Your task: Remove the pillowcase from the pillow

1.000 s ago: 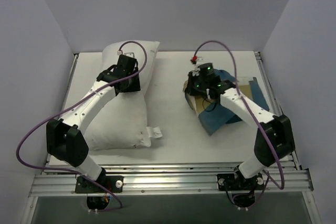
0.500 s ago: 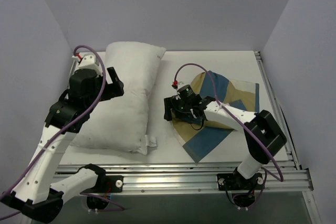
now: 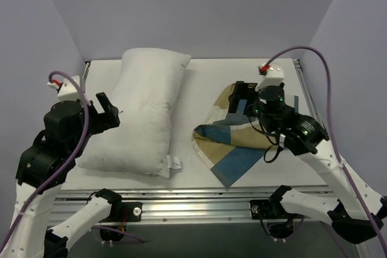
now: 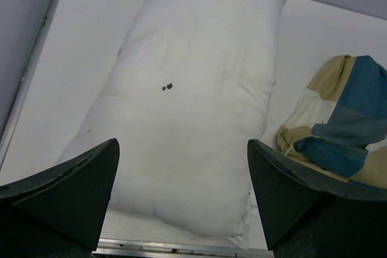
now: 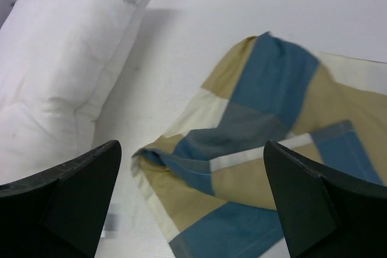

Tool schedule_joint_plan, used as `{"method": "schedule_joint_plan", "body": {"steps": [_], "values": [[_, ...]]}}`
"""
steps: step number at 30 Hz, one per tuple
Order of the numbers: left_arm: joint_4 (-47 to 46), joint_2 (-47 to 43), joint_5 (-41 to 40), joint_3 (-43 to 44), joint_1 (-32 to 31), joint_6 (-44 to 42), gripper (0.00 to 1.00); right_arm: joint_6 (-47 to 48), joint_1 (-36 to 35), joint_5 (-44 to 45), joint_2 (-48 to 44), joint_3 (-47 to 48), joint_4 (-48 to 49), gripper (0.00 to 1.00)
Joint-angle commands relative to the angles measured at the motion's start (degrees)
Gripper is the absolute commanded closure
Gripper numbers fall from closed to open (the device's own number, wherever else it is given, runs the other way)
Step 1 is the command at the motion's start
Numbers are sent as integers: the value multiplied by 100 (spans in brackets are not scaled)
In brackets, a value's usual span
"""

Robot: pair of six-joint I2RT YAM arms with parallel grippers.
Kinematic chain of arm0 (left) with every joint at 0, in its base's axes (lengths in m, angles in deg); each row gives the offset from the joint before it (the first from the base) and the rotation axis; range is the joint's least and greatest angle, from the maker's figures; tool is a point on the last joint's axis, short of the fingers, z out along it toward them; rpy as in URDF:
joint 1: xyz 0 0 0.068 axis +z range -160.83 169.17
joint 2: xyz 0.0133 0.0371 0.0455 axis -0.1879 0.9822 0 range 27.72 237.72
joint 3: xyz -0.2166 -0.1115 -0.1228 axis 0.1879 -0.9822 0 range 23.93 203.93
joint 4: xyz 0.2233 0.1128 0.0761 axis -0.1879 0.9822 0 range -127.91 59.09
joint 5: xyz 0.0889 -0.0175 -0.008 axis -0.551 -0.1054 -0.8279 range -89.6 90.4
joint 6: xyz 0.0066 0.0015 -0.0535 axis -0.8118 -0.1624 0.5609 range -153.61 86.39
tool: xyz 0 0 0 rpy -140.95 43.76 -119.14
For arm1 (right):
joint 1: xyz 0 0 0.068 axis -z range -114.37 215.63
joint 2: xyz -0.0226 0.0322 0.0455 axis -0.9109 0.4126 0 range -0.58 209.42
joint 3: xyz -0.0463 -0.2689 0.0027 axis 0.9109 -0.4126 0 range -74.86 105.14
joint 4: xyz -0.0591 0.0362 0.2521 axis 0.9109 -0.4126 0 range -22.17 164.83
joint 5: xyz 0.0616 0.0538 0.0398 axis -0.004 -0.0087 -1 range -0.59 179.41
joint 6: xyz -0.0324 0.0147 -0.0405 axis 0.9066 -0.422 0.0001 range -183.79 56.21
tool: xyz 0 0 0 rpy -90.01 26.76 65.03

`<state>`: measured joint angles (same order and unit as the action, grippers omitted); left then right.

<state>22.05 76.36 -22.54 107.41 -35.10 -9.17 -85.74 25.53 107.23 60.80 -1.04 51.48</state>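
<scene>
The plain white pillow lies bare on the left half of the table, its small tag at the near right corner. Beside it and fully apart, the crumpled blue, tan and cream pillowcase lies on the right half. My left gripper hangs open in the air off the pillow's left side; its wrist view looks down on the pillow, with the pillowcase at right. My right gripper hovers open above the pillowcase, nothing between its fingers. The pillow fills that view's upper left.
The white table is boxed in by pale walls on three sides. An aluminium rail with both arm bases runs along the near edge. A metal strip borders the right side.
Both arms have lifted up and back. The right gripper has opened and let go of the pillowcase, which now lies crumpled on the table. The left gripper has left the pillow and opened.
</scene>
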Motion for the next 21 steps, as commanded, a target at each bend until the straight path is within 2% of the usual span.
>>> {"method": "schedule_joint_plan", "body": {"steps": [1,2,7,14,21], "values": [[287,-442,-378,405,37,-230,6,-28,46,1845,-696,150,-1109,0],[314,-635,-430,440,37,-247,6,-46,37,2256,-890,115,-1293,0],[332,-1321,-887,274,28,-414,6,-98,28,3077,-2261,-148,-1637,0],[279,-2402,-1283,-191,37,-555,6,60,11,3394,-4000,-553,-1576,0],[165,-3027,-1310,-815,28,-450,6,253,-86,3754,-5056,-764,-1286,0]]}}
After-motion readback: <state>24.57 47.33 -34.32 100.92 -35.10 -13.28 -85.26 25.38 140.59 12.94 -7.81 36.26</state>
